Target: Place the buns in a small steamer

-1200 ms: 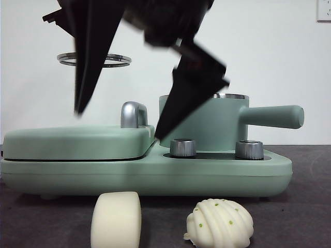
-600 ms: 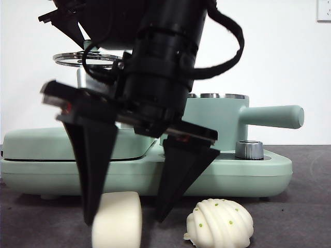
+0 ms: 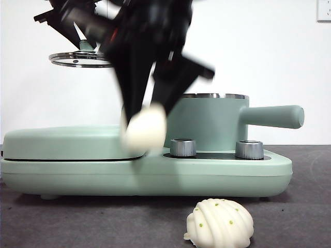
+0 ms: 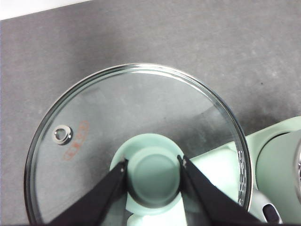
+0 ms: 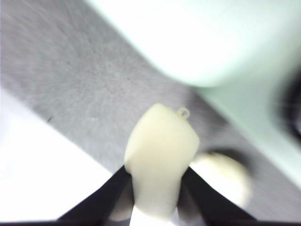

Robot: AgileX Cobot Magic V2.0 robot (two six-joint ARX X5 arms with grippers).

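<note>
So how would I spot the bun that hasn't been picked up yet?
Find the long mint-green cooker across the dark table. On the tabletop just in front of it lies the shell-shaped bun, alone and untouched. Its ridges and small green specks set it apart from the smooth bun, which the right gripper holds in the air.

smooth bun (image 3: 146, 129): plain cream-white
shell-shaped bun (image 3: 220, 223): cream-white, ridged, small green specks
small steamer (image 3: 212, 121): mint green, steel rim
glass lid (image 4: 136, 141): clear, steel edge, mint-green knob, small orange-red print
griddle cover (image 3: 72, 142): mint green
control knobs (image 3: 183, 147): silver
table (image 3: 305, 206): dark grey
gripper jaws: black
</note>
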